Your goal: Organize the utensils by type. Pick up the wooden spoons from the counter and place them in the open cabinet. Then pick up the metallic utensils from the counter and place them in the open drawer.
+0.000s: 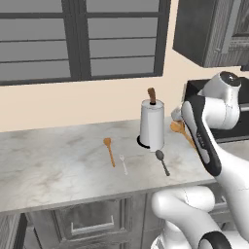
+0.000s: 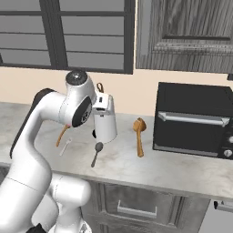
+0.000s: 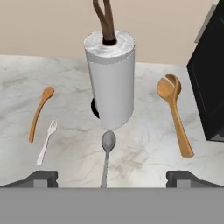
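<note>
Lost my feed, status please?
Gripper open, empty, above counter. Two wooden spoons, fork, grey spoon lie there. Paper towel roll stands between.

A pale beige wall (image 1: pixel 73 104) is seen behind the worktop, fitted with a dark-framed window (image 1: pixel 82 39) closed by grey horizontal slats. A black countertop oven (image 2: pixel 193 119) is set against the wall at the right, with panelled low cabinet fronts (image 2: pixel 136 205) shown beneath.

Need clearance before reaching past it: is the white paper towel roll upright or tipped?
Upright: the white paper towel roll stands vertically on its dark base on the marbled counter, brown holder post pointing straight up.
</note>
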